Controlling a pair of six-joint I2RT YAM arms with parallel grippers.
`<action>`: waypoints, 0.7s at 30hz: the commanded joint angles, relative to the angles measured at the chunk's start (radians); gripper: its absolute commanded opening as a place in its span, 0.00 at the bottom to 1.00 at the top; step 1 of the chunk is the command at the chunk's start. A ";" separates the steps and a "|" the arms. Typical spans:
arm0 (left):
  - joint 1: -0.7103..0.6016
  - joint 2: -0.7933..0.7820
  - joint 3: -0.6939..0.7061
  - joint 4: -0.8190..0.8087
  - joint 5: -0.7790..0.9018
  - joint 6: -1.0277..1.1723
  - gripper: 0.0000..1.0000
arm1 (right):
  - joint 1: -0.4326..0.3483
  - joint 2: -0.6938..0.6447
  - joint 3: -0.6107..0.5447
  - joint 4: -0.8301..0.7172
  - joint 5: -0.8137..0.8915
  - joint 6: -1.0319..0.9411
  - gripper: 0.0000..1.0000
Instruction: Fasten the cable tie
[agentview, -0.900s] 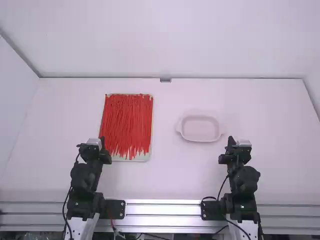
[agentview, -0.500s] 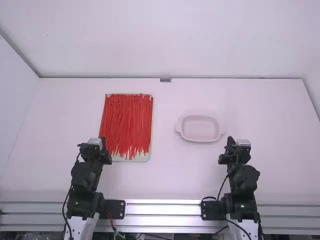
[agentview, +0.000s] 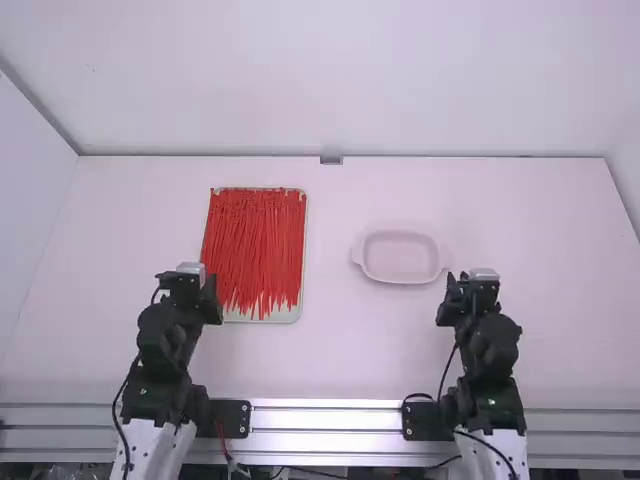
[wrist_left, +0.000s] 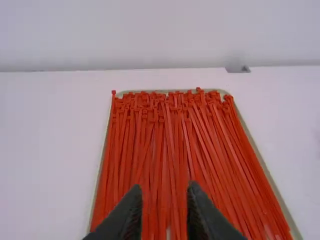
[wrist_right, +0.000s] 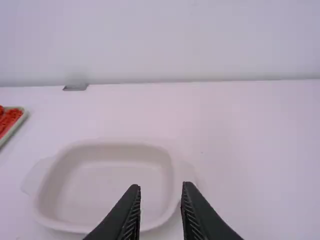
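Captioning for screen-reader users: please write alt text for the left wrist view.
A dense layer of orange-red plastic cable ties lies lengthwise on a flat rectangular beige tray on the white table. The left arm's black two-finger gripper hovers open over the ties' near end, holding nothing.

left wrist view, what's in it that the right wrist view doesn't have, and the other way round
Left wrist view's own: the left pincer, open, with the full spread of red cable ties ahead of it. Right wrist view's own: the right pincer, open, with the empty white dish ahead of it. Shared: the white table, the small grey bracket at its far edge, and the ties, though the right wrist view catches just a corner of them.
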 joint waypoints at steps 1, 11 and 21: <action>-0.004 0.054 0.067 -0.017 0.021 -0.006 0.28 | 0.011 0.049 0.066 -0.009 0.015 0.005 0.28; -0.011 0.292 0.250 -0.102 0.055 -0.055 0.47 | 0.042 0.252 0.212 -0.061 0.009 0.030 0.47; -0.018 0.537 0.441 -0.220 0.066 -0.087 0.67 | 0.104 0.460 0.362 -0.125 0.012 0.045 0.67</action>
